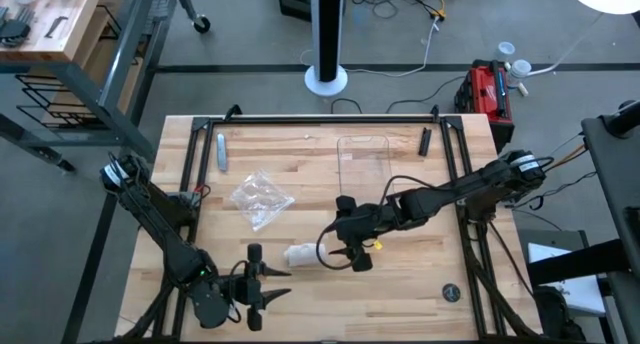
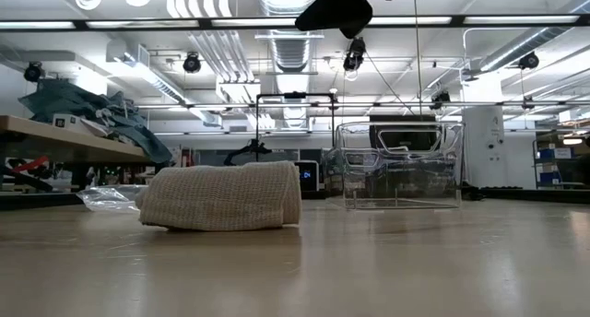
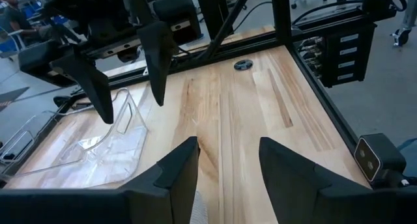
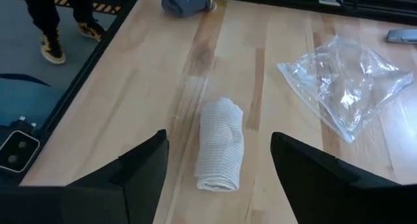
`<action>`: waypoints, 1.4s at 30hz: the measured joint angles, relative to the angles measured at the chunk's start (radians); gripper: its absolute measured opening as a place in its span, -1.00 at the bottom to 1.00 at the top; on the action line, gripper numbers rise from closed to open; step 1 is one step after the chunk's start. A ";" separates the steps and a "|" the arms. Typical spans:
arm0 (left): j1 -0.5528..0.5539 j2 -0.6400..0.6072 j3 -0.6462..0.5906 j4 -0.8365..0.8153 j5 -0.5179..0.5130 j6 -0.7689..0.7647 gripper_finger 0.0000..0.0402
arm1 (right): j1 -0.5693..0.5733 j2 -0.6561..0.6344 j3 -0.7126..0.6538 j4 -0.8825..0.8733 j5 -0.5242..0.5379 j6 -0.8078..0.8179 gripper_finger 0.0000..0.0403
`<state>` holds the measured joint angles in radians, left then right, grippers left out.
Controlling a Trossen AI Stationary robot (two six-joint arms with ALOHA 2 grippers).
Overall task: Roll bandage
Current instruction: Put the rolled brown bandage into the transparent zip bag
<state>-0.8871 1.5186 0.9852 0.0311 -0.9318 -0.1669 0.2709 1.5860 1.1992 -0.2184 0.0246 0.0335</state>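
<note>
One bandage (image 1: 301, 254) is lying rolled on the surface, between both pincers. Right pincer (image 1: 352, 254) is hovering wide open, empty, just beside it; left pincer (image 1: 262, 282) is waiting open, empty. Soft, light gauze; likely gripping best mid-roll.

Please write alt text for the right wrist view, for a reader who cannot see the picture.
A rolled white bandage lies on the wooden table, ahead of the open right gripper, whose dark fingers stand on either side, not touching it. A crumpled clear plastic wrapper lies nearby, apart from the roll.
</note>
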 joint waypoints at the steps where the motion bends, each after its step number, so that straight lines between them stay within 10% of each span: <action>1: 0.000 0.000 0.000 0.000 0.000 0.000 -0.26 | 0.004 0.000 0.000 0.000 0.000 0.003 0.33; 20: 0.000 0.000 0.000 0.000 0.000 0.000 -0.33 | 0.164 -0.006 0.000 0.122 0.000 -0.054 0.48; 31: 0.031 -0.003 0.000 0.201 0.012 0.150 -0.21 | 0.221 -0.020 0.008 0.495 -0.050 -0.095 0.44; 36: 0.146 -0.079 0.000 0.426 0.430 0.496 -0.16 | 0.134 -0.024 0.052 0.486 -0.112 -0.120 0.40; 42: 0.442 -0.234 0.000 0.304 0.849 0.406 -0.11 | 0.069 -0.043 0.117 0.457 -0.105 -0.219 0.36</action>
<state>-0.4450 1.2847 0.9852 0.3348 -0.0825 0.2389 0.3396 1.5432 1.3159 0.2386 -0.0808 -0.1851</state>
